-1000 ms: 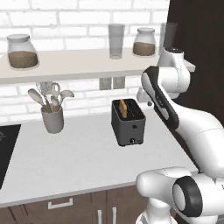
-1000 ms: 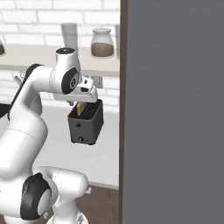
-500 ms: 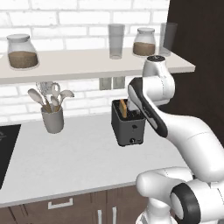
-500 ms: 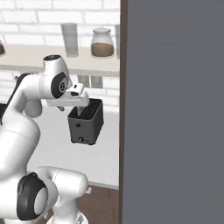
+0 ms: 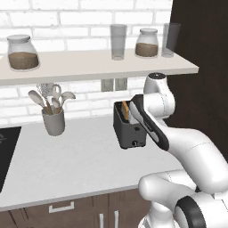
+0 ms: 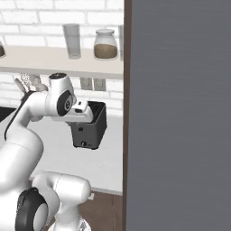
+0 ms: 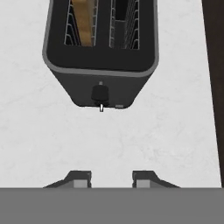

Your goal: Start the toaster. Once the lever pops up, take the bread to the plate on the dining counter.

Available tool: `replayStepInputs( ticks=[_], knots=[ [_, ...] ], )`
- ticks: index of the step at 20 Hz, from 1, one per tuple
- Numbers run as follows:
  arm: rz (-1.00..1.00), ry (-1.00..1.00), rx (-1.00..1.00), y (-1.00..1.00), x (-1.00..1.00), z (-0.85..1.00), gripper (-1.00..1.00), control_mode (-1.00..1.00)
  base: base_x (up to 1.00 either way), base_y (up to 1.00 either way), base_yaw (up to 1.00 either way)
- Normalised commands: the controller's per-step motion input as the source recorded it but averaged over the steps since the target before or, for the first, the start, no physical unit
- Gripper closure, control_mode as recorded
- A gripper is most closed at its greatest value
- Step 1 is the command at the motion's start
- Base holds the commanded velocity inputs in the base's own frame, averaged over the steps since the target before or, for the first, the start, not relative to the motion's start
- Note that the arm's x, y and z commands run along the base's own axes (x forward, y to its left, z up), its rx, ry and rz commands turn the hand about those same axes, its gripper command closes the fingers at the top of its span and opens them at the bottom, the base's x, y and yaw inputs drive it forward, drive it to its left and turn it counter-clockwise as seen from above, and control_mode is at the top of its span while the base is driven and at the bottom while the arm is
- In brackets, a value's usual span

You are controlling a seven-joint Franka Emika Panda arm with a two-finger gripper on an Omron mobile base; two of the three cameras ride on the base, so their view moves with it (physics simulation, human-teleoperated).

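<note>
Hovering above the unlabelled toaster (image 7: 100, 48) holding bread (image 7: 83, 22), gripper (image 7: 111, 178) released.

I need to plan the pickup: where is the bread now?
The bread stands in the toaster's left slot in the hand view, on the worktop below the shelf.

My arm (image 5: 178, 142) is glossy white with rounded segments, dark grey joint rings and a black band; two small dark fingertips (image 7: 78, 177).
</note>
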Motion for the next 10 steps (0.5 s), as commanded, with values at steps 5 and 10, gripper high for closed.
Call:
replayStepInputs(
  ticks=[5,10],
  knots=[
    [0.0,0.0,0.0,0.0,0.03,-0.24,1.0,-1.0,0.0,0.0,0.0],
    [0.0,0.0,0.0,0.0,0.05,-0.16,1.0,-1.0,0.0,0.0,0.0]
  ],
)
